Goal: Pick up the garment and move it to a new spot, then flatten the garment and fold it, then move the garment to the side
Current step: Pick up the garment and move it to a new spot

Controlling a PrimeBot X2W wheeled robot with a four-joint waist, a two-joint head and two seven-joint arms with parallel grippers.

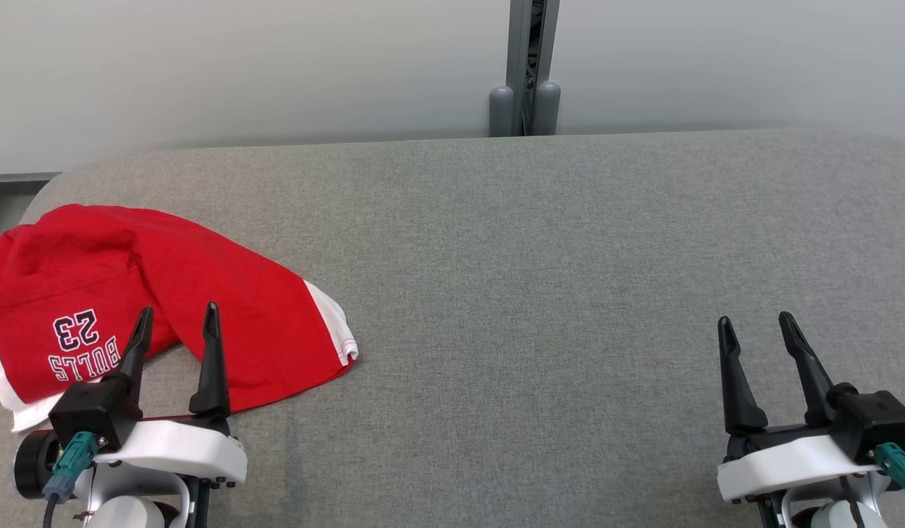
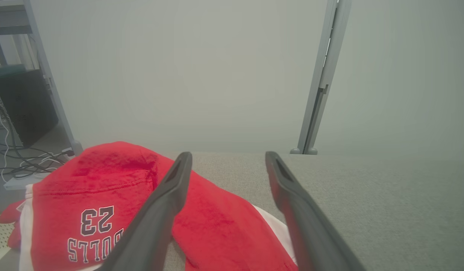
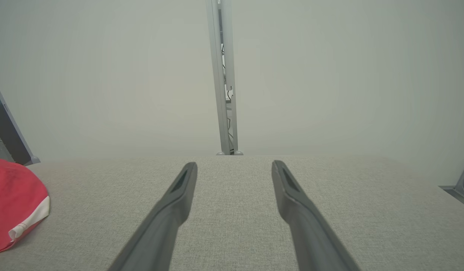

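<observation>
A: So, how does the left hand sit?
B: High over the grey surface, wrist toward the near edge. Both dark fingers point away from the robot and are spread wide, gripping nothing.
A: And the garment?
B: It's red with white trim, crumpled in a heap just ahead of that hand and off to its left. One leg runs past the fingertips to its right. The fingers don't touch the cloth.
A: The right hand?
B: Same pose, with fingers forward, just as wide apart, and holding nothing. The garment lies far off to its left. Ahead of it the surface runs up to a grey post at the back.
</observation>
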